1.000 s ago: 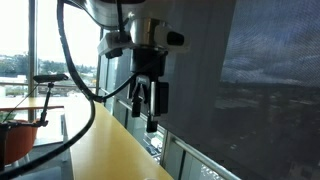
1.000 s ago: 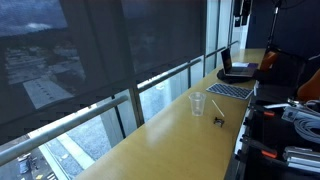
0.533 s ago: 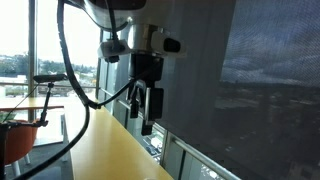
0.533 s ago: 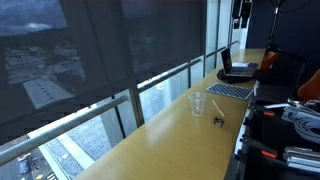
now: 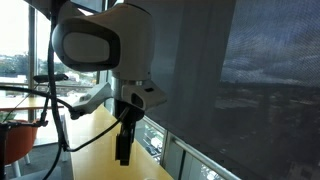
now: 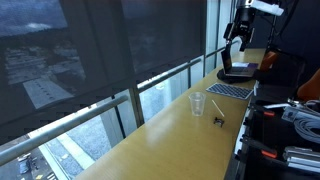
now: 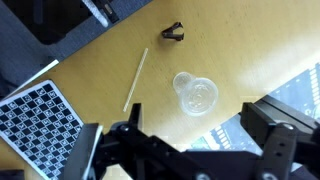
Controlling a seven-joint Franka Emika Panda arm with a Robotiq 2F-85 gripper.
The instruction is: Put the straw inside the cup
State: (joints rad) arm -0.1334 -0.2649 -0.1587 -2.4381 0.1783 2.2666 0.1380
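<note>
A clear plastic cup (image 7: 195, 94) stands upright on the yellow wooden counter (image 7: 230, 45); it also shows in an exterior view (image 6: 198, 104). A thin pale straw (image 7: 135, 79) lies flat on the counter beside the cup, apart from it, and shows faintly in an exterior view (image 6: 217, 107). My gripper (image 7: 185, 150) hangs high above the counter, open and empty, with its fingers at the bottom of the wrist view. In both exterior views it is in the air (image 5: 124, 150) (image 6: 235, 38), well away from the cup.
A small black clip (image 7: 174, 32) lies on the counter past the straw. A checkerboard sheet (image 7: 38, 118) and a dark laptop (image 6: 236, 71) sit further along. Windows with a railing (image 6: 120, 95) run along the counter's far side.
The arm has swung down and forward in the exterior view, the gripper now lower and turned. In the other exterior view the gripper has come into sight above the laptop.
</note>
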